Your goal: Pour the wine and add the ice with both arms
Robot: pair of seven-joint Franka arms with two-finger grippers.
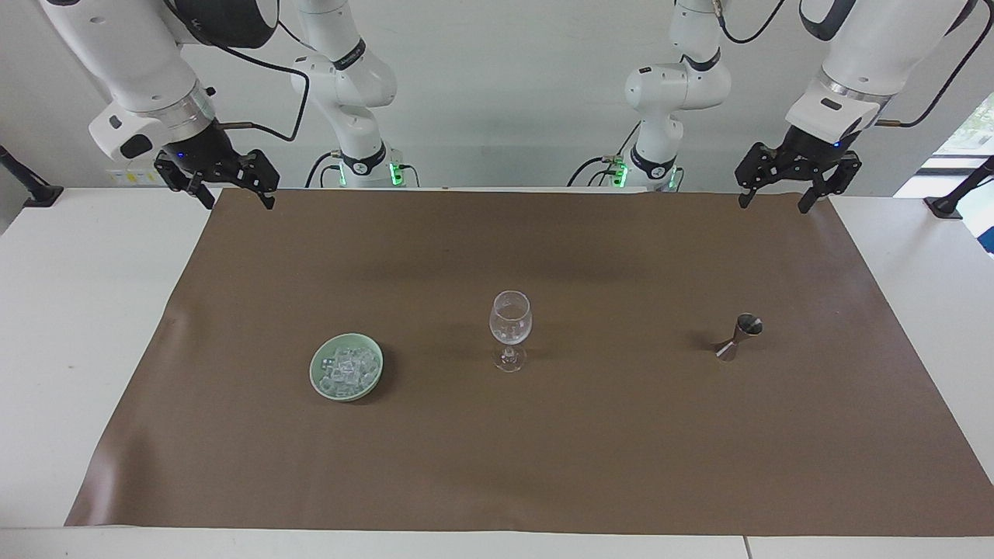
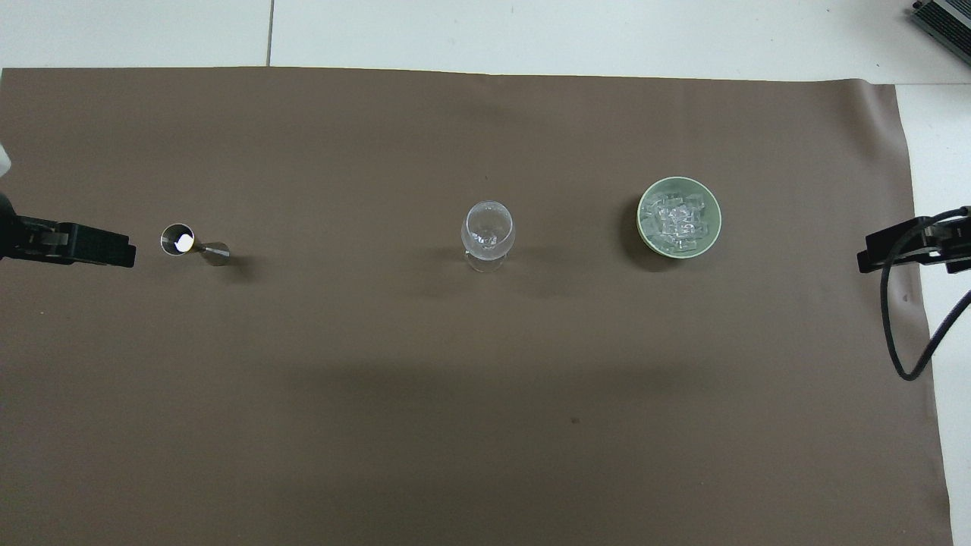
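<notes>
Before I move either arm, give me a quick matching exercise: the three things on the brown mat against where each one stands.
1. pale green round bowl of ice cubes
2. clear stemmed wine glass
3. small steel hourglass-shaped jigger

a. middle of the mat
b. toward the left arm's end
c. toward the right arm's end

Pairs: 1-c, 2-a, 3-b

A mat (image 1: 543,450) covered the middle of the counter (image 1: 78,310). On it, in a row, stood a jigger (image 1: 738,337) toward the left arm's end, a stemmed glass (image 1: 510,329) in the middle, and a bowl (image 1: 320,380) toward the right arm's end, well apart. The ice (image 1: 348,368) lay heaped in the bowl
</notes>
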